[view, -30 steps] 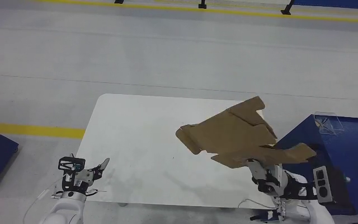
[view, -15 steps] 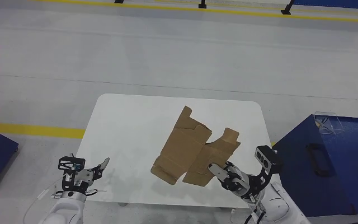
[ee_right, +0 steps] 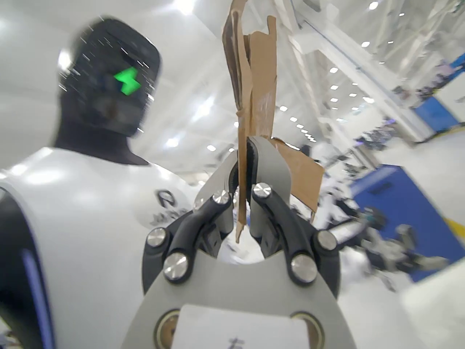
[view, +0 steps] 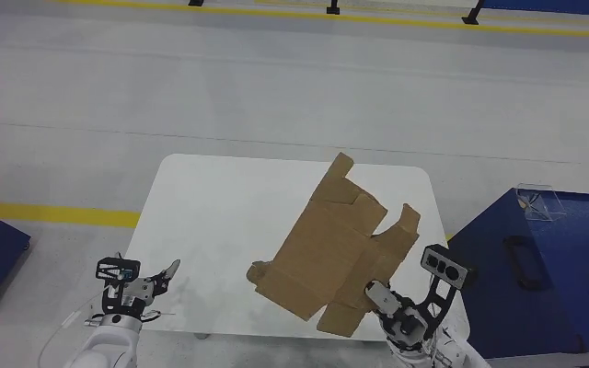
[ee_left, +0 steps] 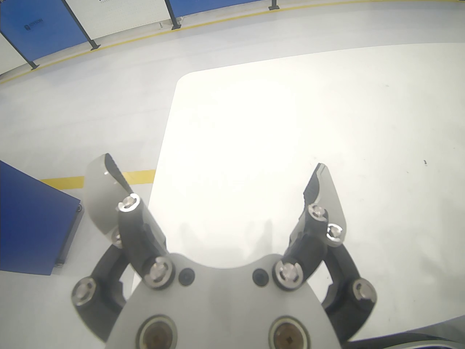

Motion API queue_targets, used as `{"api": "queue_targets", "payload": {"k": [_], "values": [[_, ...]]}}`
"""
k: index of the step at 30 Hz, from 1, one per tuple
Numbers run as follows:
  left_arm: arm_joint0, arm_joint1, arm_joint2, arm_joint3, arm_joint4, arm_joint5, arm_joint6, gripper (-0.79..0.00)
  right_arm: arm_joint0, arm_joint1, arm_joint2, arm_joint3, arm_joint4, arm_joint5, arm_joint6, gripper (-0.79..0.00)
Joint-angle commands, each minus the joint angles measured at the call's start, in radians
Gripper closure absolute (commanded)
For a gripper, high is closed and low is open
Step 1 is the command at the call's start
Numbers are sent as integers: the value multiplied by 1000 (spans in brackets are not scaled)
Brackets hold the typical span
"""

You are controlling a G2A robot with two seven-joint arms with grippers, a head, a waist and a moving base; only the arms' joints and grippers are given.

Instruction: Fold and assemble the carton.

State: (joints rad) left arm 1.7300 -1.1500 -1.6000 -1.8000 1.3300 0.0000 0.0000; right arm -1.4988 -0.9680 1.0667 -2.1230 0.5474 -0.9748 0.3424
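The unfolded brown carton [view: 336,244] hangs tilted over the 4 o'clock part of the tabletop [view: 212,221], hiding the surface beneath it; whether its 7 o'clock corner touches the top cannot be told. The right tool [ee_right: 246,148] pinches the carton's 5 o'clock flap, seen edge-on between the closed fingers, with the arm behind it cut off. The left tool [ee_left: 212,164] sits at the tabletop's 7 o'clock corner, fingers spread wide
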Motion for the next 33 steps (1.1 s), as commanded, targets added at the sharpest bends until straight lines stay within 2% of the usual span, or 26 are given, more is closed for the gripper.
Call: {"api": "queue_targets", "payload": {"k": [1,4,5,7,8,11,14,17,20,26,30,33], "values": [[0,0,0,0,0,0,0,-785,26,14,-29,-44,547,152,225,0],[0,0,0,0,0,0,0,-785,27,19,8,13,1085,462,530,0],[0,0,0,0,0,0,0,-785,20,19,22,47,1213,576,600,0],[0,0,0,0,0,0,0,-785,6,17,30,97,1402,781,644,0],[0,0,0,0,0,0,0,-785,1,14,21,108,1487,890,646,0],[0,0,0,0,0,0,0,-785,5,6,-4,158,1663,1123,612,0],[0,0,0,0,0,0,0,-785,11,-3,-51,193,1777,1298,520,0],[0,0,0,0,0,0,0,-785,15,-15,-119,231,1903,1415,369,0],[0,0,0,0,0,0,0,-785,44,-27,-154,255,1937,1440,261,0],[0,0,0,0,0,0,0,-785,58,-48,-153,253,1777,1372,327,0],[0,0,0,0,0,0,0,-785,52,-49,-75,230,1498,1171,441,0],[0,0,0,0,0,0,0,-785,37,-44,12,214,1190,921,552,0]]}}
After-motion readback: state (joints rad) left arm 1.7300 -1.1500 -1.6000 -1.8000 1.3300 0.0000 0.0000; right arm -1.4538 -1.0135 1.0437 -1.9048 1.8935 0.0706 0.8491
